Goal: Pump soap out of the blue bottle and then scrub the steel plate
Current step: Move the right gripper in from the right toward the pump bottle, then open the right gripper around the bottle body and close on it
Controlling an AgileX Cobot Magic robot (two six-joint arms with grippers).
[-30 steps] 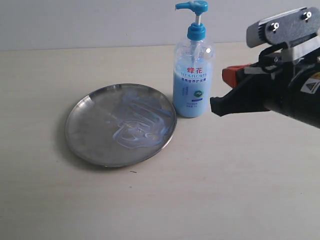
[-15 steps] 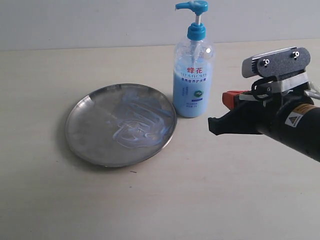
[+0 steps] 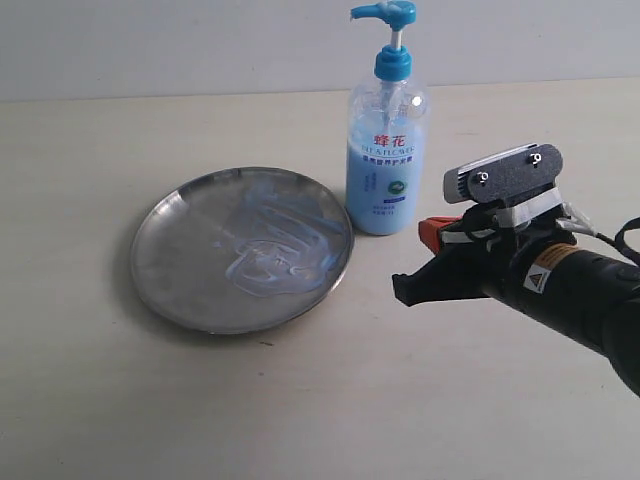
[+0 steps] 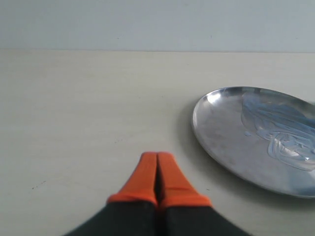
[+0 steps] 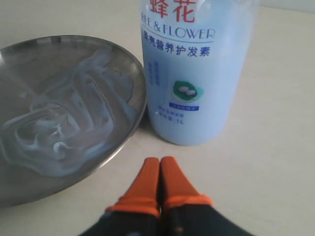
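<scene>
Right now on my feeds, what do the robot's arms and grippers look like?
The left gripper and the right gripper each have black tapered fingers tipped in orange. The right arm is black, carrying a yellow warning-triangle label, a grey camera bracket with two screws, a white band, a red part and a thin black cable. The left arm is out of view.

bottle: pale blue, bright blue pump, red lettering | plate: shiny silver | soap: pale blue streaks | table: beige
</scene>
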